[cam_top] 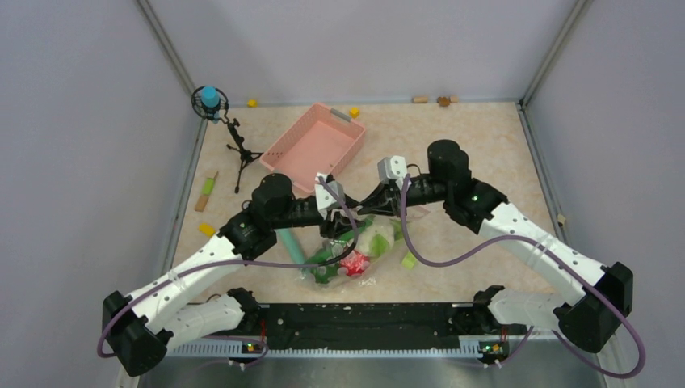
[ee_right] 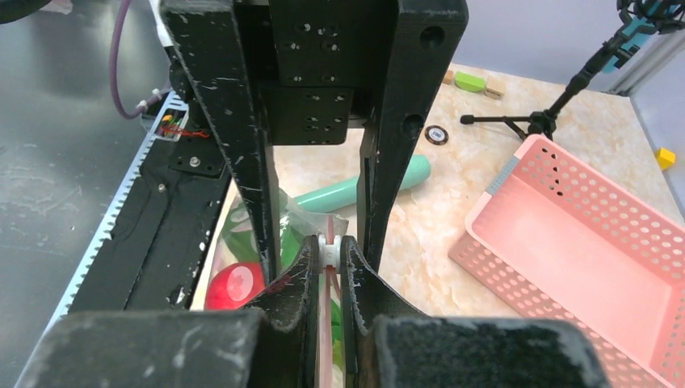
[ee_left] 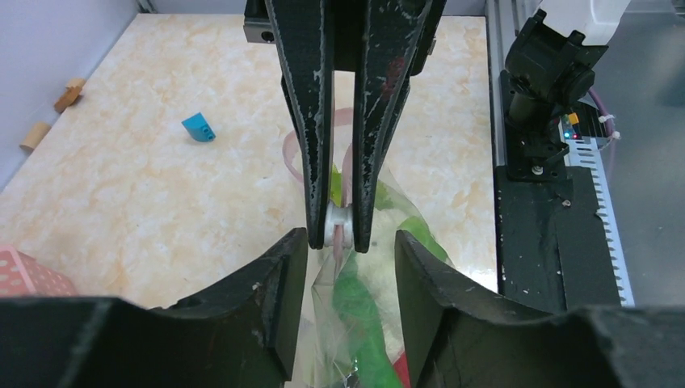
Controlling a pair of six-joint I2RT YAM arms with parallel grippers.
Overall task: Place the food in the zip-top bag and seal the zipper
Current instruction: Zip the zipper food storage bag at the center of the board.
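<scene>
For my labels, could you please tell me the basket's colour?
The basket is pink, clearest in the right wrist view.

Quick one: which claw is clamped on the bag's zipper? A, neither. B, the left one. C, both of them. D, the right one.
D: the right claw is pinched shut on the zipper, while the left claw stands open astride the bag.

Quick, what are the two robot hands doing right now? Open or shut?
Left gripper: open, a finger on either side of the zip-top bag, not gripping it.
Right gripper: shut on the zipper.
</scene>
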